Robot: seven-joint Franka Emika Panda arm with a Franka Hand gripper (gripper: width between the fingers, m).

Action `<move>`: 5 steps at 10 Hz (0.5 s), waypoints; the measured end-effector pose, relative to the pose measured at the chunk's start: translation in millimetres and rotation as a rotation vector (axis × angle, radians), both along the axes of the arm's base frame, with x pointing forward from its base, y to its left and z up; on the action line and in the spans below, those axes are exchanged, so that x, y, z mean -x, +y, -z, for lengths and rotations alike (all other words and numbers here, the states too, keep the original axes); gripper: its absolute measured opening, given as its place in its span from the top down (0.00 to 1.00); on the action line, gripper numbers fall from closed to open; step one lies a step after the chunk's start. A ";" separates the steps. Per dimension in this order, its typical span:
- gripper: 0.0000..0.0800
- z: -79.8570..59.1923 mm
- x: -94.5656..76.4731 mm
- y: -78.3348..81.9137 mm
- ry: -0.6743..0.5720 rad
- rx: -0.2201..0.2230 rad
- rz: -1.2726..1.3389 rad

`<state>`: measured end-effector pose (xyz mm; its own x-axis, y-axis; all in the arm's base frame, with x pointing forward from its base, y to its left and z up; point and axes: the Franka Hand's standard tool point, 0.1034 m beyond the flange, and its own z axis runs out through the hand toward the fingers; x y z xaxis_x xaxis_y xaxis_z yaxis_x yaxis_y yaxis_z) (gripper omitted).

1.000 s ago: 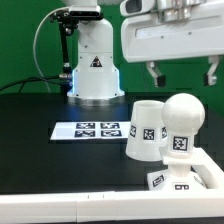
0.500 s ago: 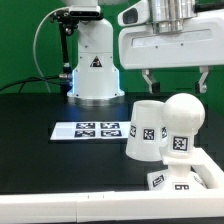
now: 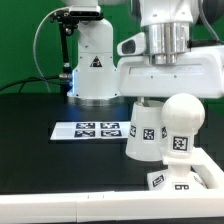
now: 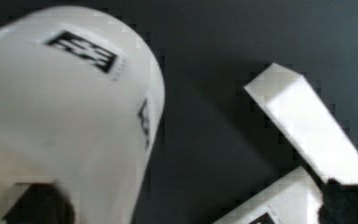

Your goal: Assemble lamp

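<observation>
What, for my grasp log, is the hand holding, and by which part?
Nothing, as far as shows: the hand is open over the shade, fingers apart.

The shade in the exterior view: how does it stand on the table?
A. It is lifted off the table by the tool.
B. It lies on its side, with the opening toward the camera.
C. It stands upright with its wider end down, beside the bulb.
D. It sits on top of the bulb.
C: the shade rests on the black table with its wider end down, next to the bulb on the exterior view's right.
</observation>
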<state>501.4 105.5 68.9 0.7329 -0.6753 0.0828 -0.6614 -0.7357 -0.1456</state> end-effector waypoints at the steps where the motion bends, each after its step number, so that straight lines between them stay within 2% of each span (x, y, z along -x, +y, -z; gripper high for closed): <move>1: 0.29 0.6 0.2 0.3 -0.001 0.001 -0.002; 2: 0.29 0.6 0.2 0.1 -0.001 0.001 -0.001; 4: 0.63 0.9 0.3 0.0 -0.001 0.001 -0.001; 5: 0.63 1.0 0.4 -0.1 0.000 0.001 -0.001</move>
<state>501.1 105.4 67.9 0.7337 -0.6743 0.0839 -0.6605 -0.7367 -0.1450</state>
